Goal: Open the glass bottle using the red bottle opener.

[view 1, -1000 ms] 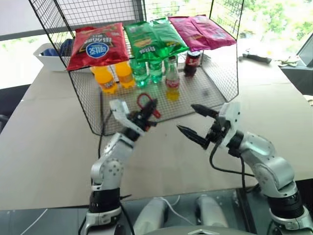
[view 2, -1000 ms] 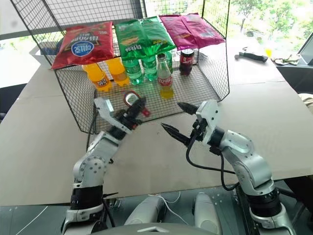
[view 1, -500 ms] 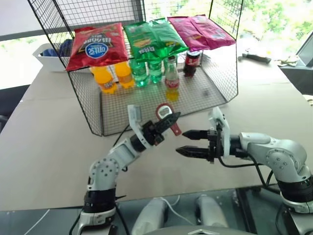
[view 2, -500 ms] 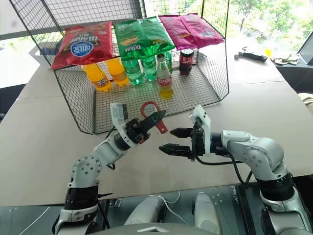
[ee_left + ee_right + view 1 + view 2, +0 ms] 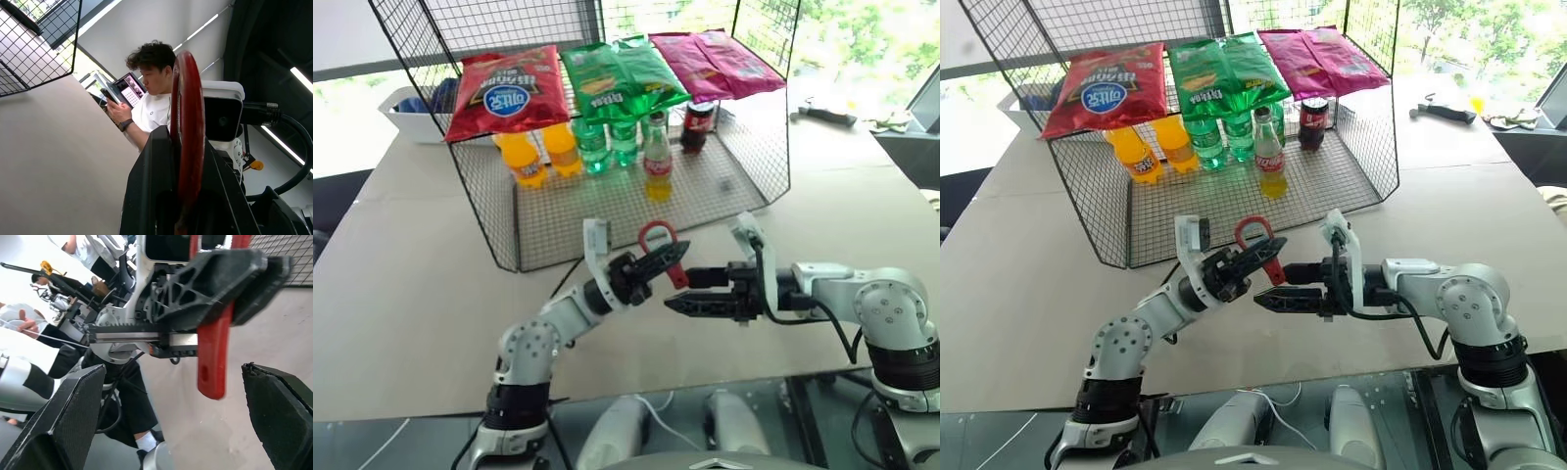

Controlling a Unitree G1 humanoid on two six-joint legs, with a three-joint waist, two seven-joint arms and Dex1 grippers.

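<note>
Both arms have been drawn in toward each other since a second ago, when the grippers stood well apart in front of the wire rack; now they almost meet above the near part of the table (image 5: 401, 294). Nearest, the left gripper (image 5: 668, 259) is seen clamped on the red bottle opener (image 5: 662, 246), which is held by its middle, with the ring head raised above the fingers and the slim handle hanging below them. Just beside it, the right gripper (image 5: 688, 292) is turned to point across at the left one, its two fingers spread wide; in the right wrist view the opener's handle (image 5: 213, 360) is seen hanging between those spread fingers, so a handover appears to be in preparation.

Farther back, the glass bottle (image 5: 657, 162) is seen upright on the wire rack (image 5: 607, 211), untouched and capped, among the orange soda bottles (image 5: 523, 157) and the green bottles (image 5: 593, 145), under the snack bags (image 5: 612, 78).

Only a short stub of handle is left free. If it is closed on off-centre, or released by the left fingers too early, the opener could be dropped onto the table. The two sets of fingers could also be knocked together.
</note>
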